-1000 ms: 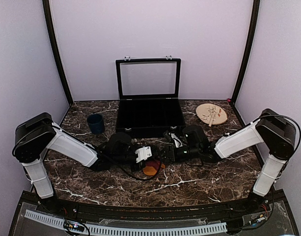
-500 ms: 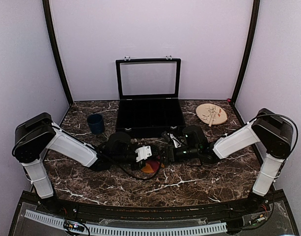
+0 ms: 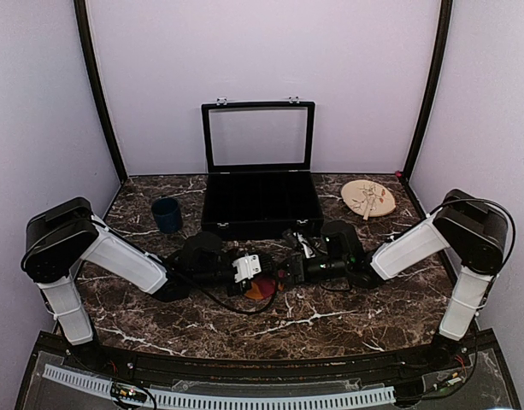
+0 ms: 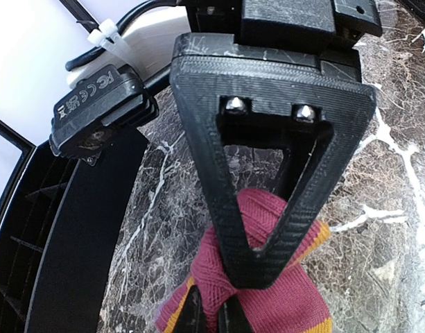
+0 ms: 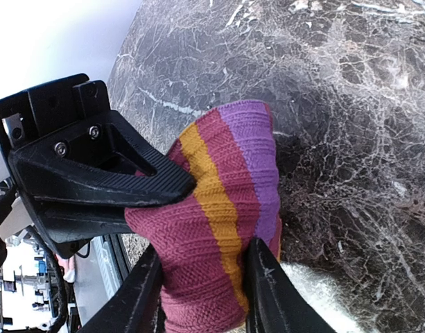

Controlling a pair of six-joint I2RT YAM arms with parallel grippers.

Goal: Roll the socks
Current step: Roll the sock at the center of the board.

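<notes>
The maroon-red sock is bunched into a bundle between my two grippers at the table's middle. In the left wrist view the sock shows maroon knit with orange edging, and my left gripper is shut on a fold of it. In the right wrist view the sock shows orange and purple bands, and my right gripper is closing around the bundle. The left gripper and right gripper almost touch. The black sock with white stripes is not clearly visible; a pale blurred patch lies under the bundle.
An open black case with an upright lid stands just behind the grippers; its edge shows in the left wrist view. A dark blue cup is at the back left. A round wooden plate is at the back right.
Both grippers have stayed almost in place with the sock held between them; less of the sock shows from above.
</notes>
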